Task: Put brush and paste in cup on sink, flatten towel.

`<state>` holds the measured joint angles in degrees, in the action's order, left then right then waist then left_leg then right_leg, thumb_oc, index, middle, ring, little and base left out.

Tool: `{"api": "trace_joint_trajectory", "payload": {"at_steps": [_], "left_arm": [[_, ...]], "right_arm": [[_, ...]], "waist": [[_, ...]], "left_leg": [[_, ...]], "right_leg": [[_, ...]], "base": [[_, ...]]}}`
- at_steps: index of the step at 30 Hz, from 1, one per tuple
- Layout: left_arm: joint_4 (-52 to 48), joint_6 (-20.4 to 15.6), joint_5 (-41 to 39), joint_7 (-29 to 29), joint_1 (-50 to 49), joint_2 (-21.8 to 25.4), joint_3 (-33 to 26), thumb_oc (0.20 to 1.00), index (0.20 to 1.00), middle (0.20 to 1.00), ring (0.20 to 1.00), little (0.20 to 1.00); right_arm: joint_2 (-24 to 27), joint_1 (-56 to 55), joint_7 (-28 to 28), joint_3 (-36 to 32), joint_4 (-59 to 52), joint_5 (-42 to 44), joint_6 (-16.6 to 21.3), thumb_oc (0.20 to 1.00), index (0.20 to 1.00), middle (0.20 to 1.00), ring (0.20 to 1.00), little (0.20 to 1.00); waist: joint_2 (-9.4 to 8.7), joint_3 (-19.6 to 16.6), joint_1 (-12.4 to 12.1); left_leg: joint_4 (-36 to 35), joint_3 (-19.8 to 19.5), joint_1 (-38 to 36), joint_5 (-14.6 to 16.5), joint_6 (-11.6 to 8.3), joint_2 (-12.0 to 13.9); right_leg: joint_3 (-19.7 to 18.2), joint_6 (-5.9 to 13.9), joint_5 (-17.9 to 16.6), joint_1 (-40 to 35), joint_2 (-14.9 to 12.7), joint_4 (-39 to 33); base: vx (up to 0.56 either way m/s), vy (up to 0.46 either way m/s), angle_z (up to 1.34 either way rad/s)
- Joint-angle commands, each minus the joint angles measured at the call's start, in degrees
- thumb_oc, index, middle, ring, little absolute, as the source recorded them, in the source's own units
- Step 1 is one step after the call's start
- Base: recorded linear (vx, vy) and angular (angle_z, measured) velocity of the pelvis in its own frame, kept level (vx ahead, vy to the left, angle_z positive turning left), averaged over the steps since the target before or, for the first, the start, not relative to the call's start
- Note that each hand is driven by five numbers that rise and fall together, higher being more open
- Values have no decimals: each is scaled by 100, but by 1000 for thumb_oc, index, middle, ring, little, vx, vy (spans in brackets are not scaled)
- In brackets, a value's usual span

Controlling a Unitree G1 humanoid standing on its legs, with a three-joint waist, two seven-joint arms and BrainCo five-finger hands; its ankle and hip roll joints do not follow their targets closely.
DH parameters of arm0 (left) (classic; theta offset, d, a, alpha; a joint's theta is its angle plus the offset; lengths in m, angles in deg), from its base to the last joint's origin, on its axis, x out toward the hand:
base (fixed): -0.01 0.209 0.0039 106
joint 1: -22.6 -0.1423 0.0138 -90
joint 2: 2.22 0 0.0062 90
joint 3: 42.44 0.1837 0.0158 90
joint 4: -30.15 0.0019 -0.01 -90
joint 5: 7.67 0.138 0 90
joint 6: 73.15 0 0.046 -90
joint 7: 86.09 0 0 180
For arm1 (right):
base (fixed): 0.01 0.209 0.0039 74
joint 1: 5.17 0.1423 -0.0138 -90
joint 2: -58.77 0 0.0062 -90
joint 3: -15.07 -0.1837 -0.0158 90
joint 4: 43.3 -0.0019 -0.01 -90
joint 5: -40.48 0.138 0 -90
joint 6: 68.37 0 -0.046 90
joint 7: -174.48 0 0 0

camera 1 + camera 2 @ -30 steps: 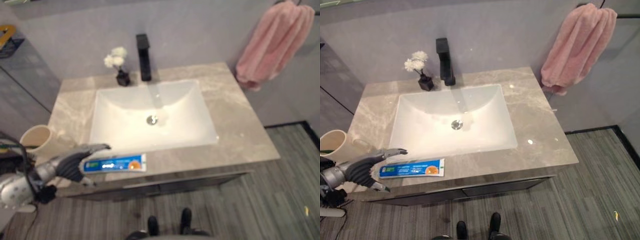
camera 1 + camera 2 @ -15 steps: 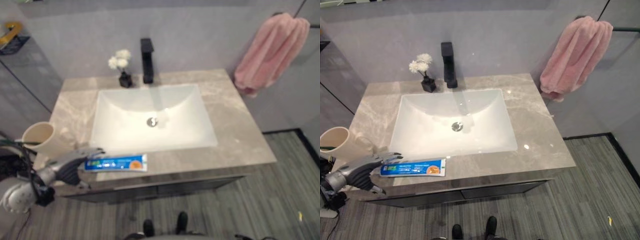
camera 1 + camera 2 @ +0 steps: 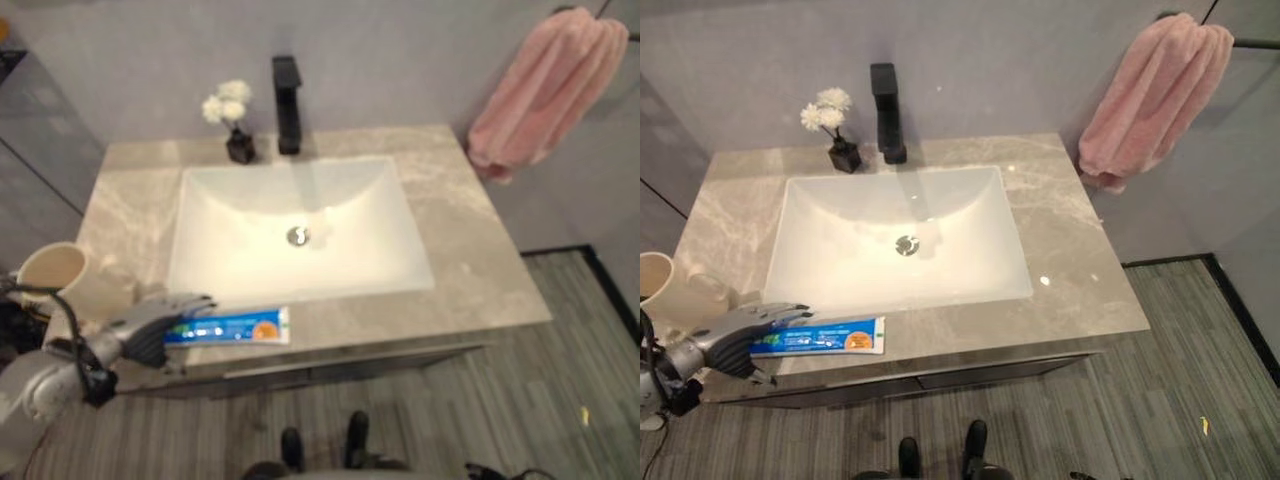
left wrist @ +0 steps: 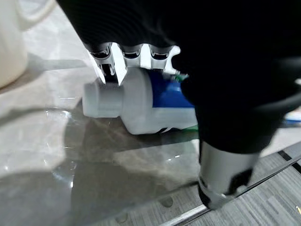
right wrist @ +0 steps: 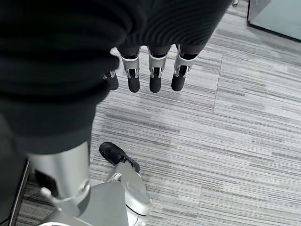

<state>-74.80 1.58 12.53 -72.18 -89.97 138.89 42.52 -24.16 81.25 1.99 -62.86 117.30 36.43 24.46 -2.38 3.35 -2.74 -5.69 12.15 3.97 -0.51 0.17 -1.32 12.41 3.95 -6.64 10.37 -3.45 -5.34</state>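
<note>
Your left hand (image 3: 150, 325) has its fingers (image 4: 109, 59) resting on the toothpaste tube's (image 3: 228, 328) cap end, thumb spread apart, near the tabletop (image 3: 470, 270) edge.

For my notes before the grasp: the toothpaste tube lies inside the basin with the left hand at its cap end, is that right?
Not quite. The toothpaste tube lies on the counter in front of the basin, not inside it, as the right eye view shows. The left hand is indeed at its cap end.

light: even, bright overhead | glare — sink basin (image 3: 840, 250) | blur — left eye soft
</note>
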Motion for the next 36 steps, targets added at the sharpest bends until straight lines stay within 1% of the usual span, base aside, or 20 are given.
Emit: {"api": "trace_joint_trajectory", "payload": {"at_steps": [1,4,7,14,17,18,19,20,26,30,35,36], "left_arm": [[38,-131,506,-273,46,98,-58,200,200,200,200,200],[66,-144,674,-347,84,83,17,200,200,200,200,200],[109,-125,766,-425,145,-53,85,200,200,200,200,200],[64,-73,621,-510,278,-370,136,200,200,200,200,200],[-85,26,283,-381,198,-534,29,200,200,200,200,200],[-120,177,-141,-178,46,-676,-43,200,200,200,200,200],[-151,211,-171,-144,21,-675,-91,219,219,219,219,219],[-202,264,-224,-139,-65,-748,-215,1000,1000,1000,1000,1000],[-107,326,-244,-181,-71,-827,-258,1000,1000,1000,1000,1000],[-88,441,-478,-153,-117,-955,-350,1000,1000,1000,1000,1000],[-14,484,-676,-95,-49,-1024,-273,1000,1000,1000,1000,1000],[27,522,-815,-57,-43,-1064,-246,1000,1000,1000,1000,1000]], "right_arm": [[132,-7,-144,187,-144,17,35,1000,1000,1000,1000,1000],[131,-14,-184,188,-176,0,44,1000,1000,1000,1000,1000],[124,12,-252,157,-197,26,34,1000,1000,1000,1000,1000],[61,66,-308,153,-133,105,27,1000,1000,1000,1000,1000],[32,77,-291,141,-96,113,-13,1000,1000,1000,1000,1000],[13,90,-268,125,29,125,-65,1000,1000,1000,1000,1000],[13,98,-256,119,75,126,-84,1000,1000,1000,1000,1000],[-24,108,-222,127,135,107,-100,1000,1000,1000,1000,1000],[-65,117,-195,159,184,93,-112,1000,1000,1000,1000,1000],[-74,122,-193,141,231,100,-130,1000,1000,1000,1000,1000],[-67,124,-192,157,252,97,-135,1000,1000,1000,1000,1000],[-56,121,-179,153,279,92,-147,1000,1000,1000,1000,1000]], "waist": [[-154,-24,107],[-166,-33,120],[-180,-71,127],[-183,-125,138],[-164,-151,122],[-139,-164,110],[-124,-173,101],[-107,-191,90],[-83,-215,90],[-42,-233,75],[-18,-231,96],[-3,-228,109]], "left_leg": [[69,-319,129,394,33,135],[69,-326,130,396,32,138],[69,-318,110,409,24,156],[69,-291,-18,437,7,193],[69,-289,-78,446,4,207],[69,-294,-112,455,9,206],[69,-294,-124,459,9,204],[69,-298,-156,467,11,209],[69,-316,-199,472,6,211],[69,-338,-200,466,5,210],[69,-342,-174,453,8,197],[69,-340,-164,452,13,188]], "right_leg": [[236,781,54,-73,-645,34],[237,778,65,-75,-642,34],[241,771,91,-102,-631,34],[236,749,140,-217,-605,34],[242,739,157,-275,-601,34],[254,731,173,-320,-594,34],[261,729,178,-333,-594,34],[267,725,189,-368,-595,34],[296,710,215,-423,-600,34],[326,705,225,-439,-613,34],[319,700,217,-423,-621,34],[308,700,207,-412,-624,34]], "base": [[0,0,0],[0,0,0],[0,0,0],[0,0,0],[0,0,0],[0,0,0],[0,0,0],[0,0,0],[0,0,0],[-4,-1,1],[-3,-1,1],[0,0,0]]}}
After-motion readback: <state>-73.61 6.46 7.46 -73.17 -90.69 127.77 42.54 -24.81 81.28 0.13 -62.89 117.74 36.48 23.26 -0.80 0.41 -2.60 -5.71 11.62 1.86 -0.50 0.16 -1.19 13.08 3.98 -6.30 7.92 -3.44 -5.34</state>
